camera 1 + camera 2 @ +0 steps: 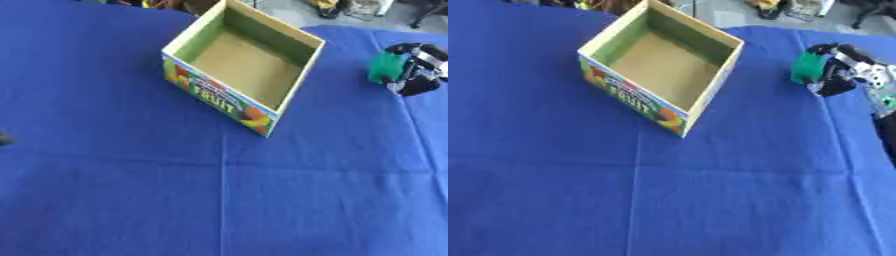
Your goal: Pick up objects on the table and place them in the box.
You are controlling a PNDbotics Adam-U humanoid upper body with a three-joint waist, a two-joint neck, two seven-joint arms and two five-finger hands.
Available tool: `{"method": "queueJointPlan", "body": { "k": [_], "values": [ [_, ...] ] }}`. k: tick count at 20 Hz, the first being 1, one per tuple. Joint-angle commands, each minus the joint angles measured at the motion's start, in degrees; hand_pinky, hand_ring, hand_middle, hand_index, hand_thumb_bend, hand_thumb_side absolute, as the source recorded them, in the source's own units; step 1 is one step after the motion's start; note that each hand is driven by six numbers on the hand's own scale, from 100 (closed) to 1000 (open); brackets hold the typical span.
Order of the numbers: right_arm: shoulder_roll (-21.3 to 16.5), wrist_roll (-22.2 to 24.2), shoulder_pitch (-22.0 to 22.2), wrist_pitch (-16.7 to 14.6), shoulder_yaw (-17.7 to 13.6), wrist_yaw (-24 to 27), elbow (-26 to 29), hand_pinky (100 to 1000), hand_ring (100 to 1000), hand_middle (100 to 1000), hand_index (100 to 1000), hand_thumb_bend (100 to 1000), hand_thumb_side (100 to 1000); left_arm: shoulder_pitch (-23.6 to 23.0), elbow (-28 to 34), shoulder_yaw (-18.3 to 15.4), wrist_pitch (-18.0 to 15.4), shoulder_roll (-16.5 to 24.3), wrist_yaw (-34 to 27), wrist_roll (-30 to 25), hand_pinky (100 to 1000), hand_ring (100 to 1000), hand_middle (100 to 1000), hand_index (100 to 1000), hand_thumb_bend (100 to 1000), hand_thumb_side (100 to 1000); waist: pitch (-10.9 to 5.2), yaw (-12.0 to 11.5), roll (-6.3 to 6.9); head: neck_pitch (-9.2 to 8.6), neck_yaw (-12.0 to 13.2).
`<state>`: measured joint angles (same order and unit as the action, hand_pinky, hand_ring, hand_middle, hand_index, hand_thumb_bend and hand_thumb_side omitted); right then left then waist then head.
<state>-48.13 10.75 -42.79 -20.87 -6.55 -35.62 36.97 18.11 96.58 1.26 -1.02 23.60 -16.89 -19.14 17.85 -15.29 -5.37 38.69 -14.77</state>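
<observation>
An open cardboard box [297, 80] with fruit print on its front wall stands at the upper middle of the blue cloth; its inside shows bare brown card. To its right, my right hand [846, 70] comes in from the right edge with its fingers curled round a green object [806, 68], held just above the cloth. The object is partly hidden by the fingers. A small dark tip at the far left edge [4, 139] is all that shows there; I cannot tell whether it is my left hand.
The blue cloth [219, 200] covers the whole table, with fold creases across the middle. Beyond the far edge lie grey floor and some clutter [332, 7].
</observation>
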Motion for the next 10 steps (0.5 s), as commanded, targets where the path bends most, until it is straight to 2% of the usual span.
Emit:
{"method": "queueJointPlan", "body": {
  "k": [1,10],
  "values": [
    [-1.8,-1.7,-0.5,0.0,0.1,1.2,0.6,476,506,217,541,100,100,0.2,1.1,0.1,0.1,0.4,-0.4,-0.1,867,703,577,683,419,1000,-1.79,0.3,0.13,-0.19,0.1],
    [-1.6,-1.1,-1.9,-1.3,0.6,3.4,4.6,482,509,219,531,100,100,-0.6,0.8,0.1,0.6,-0.5,-0.7,-0.2,866,704,577,682,432,1000,-5.08,1.9,-0.46,0.46,-0.1]
  ]
}}
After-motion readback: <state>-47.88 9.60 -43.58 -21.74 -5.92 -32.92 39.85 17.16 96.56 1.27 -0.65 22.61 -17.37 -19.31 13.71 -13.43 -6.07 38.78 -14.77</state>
